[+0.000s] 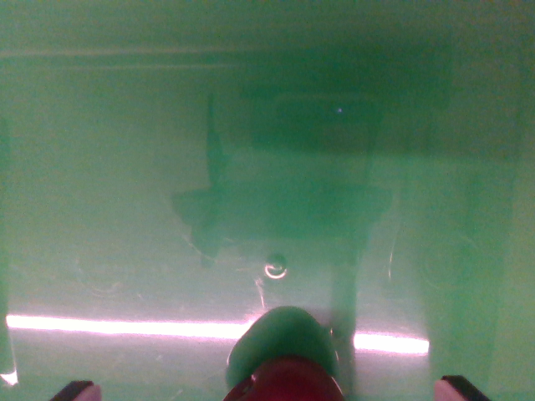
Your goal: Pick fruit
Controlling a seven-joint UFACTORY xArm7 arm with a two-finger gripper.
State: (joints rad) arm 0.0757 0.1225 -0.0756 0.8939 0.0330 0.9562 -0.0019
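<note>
Fruit: dark red, rounded (286, 380), bottom centre of wrist view, between the jaws
Jaws: tips (269, 391) wide apart at both lower corners, not touching it
Table: glossy green (109, 209), bright light strip reflected

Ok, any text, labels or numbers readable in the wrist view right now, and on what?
None. No words, labels or numbers show anywhere.
The green surface carries only reflections and a bright light strip.
The dark red fruit at the bottom edge has no sticker showing.
The small ring mark is no character.
</note>
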